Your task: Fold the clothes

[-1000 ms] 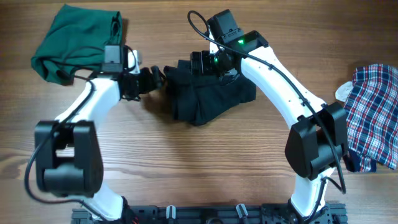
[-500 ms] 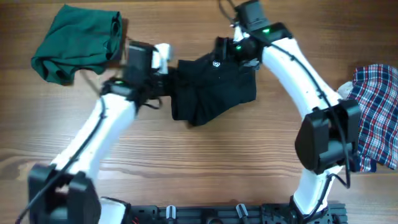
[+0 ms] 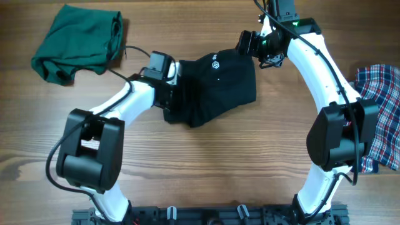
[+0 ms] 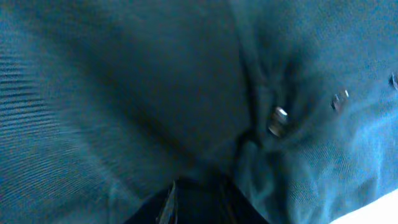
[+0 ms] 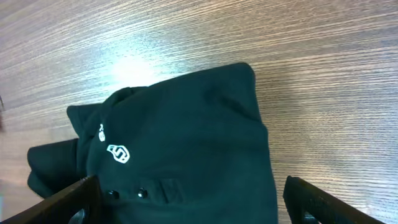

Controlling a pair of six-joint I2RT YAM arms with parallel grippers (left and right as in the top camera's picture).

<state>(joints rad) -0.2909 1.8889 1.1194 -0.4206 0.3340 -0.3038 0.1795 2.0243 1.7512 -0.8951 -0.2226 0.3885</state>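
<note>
Left gripper (image 3: 170, 94) buried in fabric, grip impossible to tell | right gripper (image 3: 245, 44) spread wide, empty | brown wooden table (image 3: 206, 162) | crumpled black fabric top (image 3: 215, 84) lay centre, between grippers | bunched dark green fabric garment (image 3: 78, 40) far left | red-white-blue plaid fabric garment (image 3: 378, 119) right edge

The black fabric top (image 3: 215, 87) lies mid wooden table (image 3: 200, 162), the green fabric garment (image 3: 78, 40) behind-left of it, the plaid fabric garment (image 3: 381, 106) far right.

The dark garment (image 4: 124, 93) fills the view, close up against the pincer (image 4: 199, 200), whose dark tip barely shows at the bottom edge. A crease (image 4: 245, 74) runs straight ahead of the pincer. Small shiny studs (image 4: 278, 120) lie just right of the crease.
</note>
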